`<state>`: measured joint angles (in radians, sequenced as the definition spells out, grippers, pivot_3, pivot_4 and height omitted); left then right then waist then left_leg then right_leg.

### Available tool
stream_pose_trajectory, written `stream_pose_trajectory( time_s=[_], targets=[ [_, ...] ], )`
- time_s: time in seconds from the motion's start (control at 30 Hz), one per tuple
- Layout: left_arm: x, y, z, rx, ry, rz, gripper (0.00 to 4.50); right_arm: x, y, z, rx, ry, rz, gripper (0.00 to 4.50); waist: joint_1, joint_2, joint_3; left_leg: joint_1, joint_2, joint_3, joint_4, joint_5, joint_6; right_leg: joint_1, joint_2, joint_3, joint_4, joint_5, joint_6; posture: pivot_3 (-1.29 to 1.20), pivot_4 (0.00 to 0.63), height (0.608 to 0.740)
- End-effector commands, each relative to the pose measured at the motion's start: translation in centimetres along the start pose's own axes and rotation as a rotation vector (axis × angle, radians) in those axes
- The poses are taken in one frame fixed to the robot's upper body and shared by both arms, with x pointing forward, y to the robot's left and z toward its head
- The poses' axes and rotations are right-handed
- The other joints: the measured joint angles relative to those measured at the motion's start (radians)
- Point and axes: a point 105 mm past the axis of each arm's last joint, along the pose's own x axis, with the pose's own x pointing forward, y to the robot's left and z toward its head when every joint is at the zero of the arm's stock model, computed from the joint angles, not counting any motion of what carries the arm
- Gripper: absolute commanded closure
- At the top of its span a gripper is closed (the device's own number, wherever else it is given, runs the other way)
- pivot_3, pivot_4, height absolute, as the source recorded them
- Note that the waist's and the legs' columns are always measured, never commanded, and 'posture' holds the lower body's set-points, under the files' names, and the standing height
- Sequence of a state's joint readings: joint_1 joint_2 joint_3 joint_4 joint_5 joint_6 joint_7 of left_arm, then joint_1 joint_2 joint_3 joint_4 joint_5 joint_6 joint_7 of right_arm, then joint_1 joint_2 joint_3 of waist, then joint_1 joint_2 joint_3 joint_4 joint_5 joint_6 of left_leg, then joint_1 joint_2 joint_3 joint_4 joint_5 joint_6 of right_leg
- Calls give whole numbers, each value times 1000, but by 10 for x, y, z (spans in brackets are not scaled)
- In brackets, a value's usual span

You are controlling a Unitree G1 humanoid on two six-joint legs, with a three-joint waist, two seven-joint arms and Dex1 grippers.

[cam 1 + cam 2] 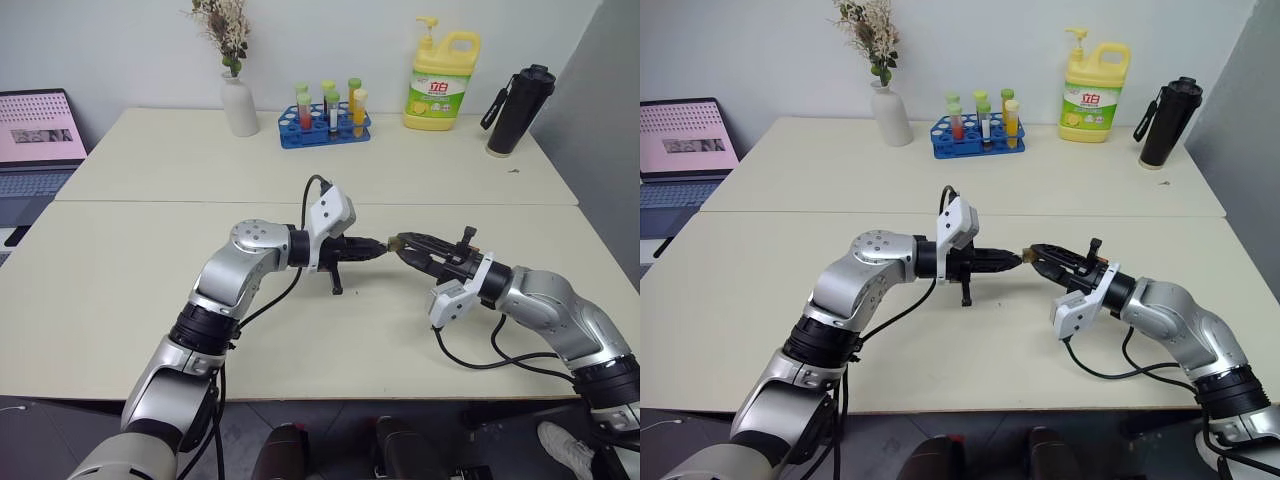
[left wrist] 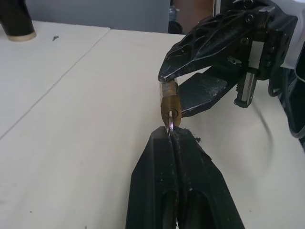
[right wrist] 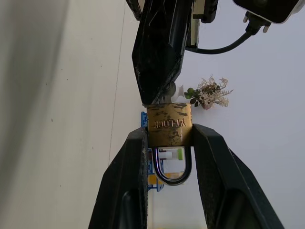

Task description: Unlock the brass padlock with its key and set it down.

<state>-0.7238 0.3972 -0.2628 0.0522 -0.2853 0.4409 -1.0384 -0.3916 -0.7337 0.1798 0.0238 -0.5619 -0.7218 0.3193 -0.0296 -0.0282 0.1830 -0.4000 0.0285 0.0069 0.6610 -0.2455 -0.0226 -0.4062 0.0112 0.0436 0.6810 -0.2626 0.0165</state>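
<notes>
Pinching the key (image 2: 170,125), left tool (image 2: 174,136); right tool (image 3: 168,138) clamping the brass padlock (image 3: 168,125)

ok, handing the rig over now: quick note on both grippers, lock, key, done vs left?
Left gripper: shut on the key, which is seated in the bottom of the brass padlock.
Right gripper: fingers clamp the padlock body by its sides, held above the table mid-air between the arms.
Done: lock and key picked up, key inserted.
Left: shackle looks still seated, so turn the key, open it, then set the padlock down.
</notes>
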Motion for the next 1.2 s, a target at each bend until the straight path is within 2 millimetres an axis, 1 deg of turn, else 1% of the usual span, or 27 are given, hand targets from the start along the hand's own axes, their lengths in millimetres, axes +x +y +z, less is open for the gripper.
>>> stream_pose_trajectory(
  time_s=[0.03,0.13,0.23,0.33,0.47,0.53,0.67,0.7,0.8,0.9,0.97,1.0,1.03,1.07,1.2],
  targets=[
    [0,-8,15,209,-33,-15,4500,1,-6,8,-1,-39,-25,3547,0,0,0,0,0,0,0,0,0,0,0,0,0,0,0,0,150,740],
    [-1,-7,11,359,-19,2,4500,1,-6,8,6,-36,-26,3547,1,0,0,0,0,0,0,0,0,0,0,0,0,0,0,0,150,740],
    [-1,-4,11,447,-20,21,4500,1,-6,8,9,-34,-28,3547,1,0,0,0,0,0,0,0,0,0,0,0,0,0,0,0,150,740],
    [0,-3,10,513,-21,30,4500,0,-6,7,12,-30,-30,3547,1,0,0,0,0,1,0,0,0,0,0,0,0,0,0,0,150,740],
    [1,-1,11,537,-35,43,4500,0,-7,8,16,-30,-34,3547,1,0,0,0,0,1,0,0,0,0,0,0,0,0,0,0,150,740],
    [2,-1,12,593,-33,45,4500,0,-7,8,19,-29,-35,3547,1,0,0,0,0,1,0,0,0,0,0,0,0,0,0,0,150,740],
    [4,0,14,568,-64,56,4500,0,-7,8,25,-27,-37,3547,1,0,0,0,0,1,0,0,0,0,0,0,0,0,0,0,150,740],
    [4,0,14,588,-58,56,4500,0,-7,8,26,-27,-38,3547,1,0,0,0,0,1,0,0,0,0,0,0,0,0,0,0,150,740],
    [4,1,13,563,-59,60,4500,1,-7,8,24,-29,-39,3547,1,0,0,0,0,1,0,0,0,0,0,0,0,0,0,0,150,740],
    [3,-1,16,444,-94,42,4500,0,-7,9,24,-30,-39,3547,1,0,0,0,0,1,0,0,0,0,0,0,0,0,0,0,150,740],
    [2,1,16,399,-91,46,4500,1,-7,9,24,-31,-40,3547,1,0,0,0,0,1,0,0,0,0,0,0,0,0,0,0,150,740],
    [2,2,17,388,-87,54,4118,1,-7,9,23,-32,-40,3547,1,0,0,0,0,1,0,0,0,0,1,0,0,0,0,0,150,740],
    [1,3,17,374,-88,53,3930,1,-8,9,24,-32,-40,3547,1,0,0,0,0,1,0,0,0,0,1,0,0,0,0,0,150,740],
    [1,3,18,363,-90,51,3588,1,-8,9,24,-32,-40,3547,1,0,0,0,0,1,0,0,0,0,1,0,0,0,0,0,150,740],
    [-6,9,21,250,-89,57,2288,0,-8,7,22,-29,-37,3547,0,0,0,0,0,0,0,0,0,0,1,0,0,0,0,0,150,740]
  ],
)
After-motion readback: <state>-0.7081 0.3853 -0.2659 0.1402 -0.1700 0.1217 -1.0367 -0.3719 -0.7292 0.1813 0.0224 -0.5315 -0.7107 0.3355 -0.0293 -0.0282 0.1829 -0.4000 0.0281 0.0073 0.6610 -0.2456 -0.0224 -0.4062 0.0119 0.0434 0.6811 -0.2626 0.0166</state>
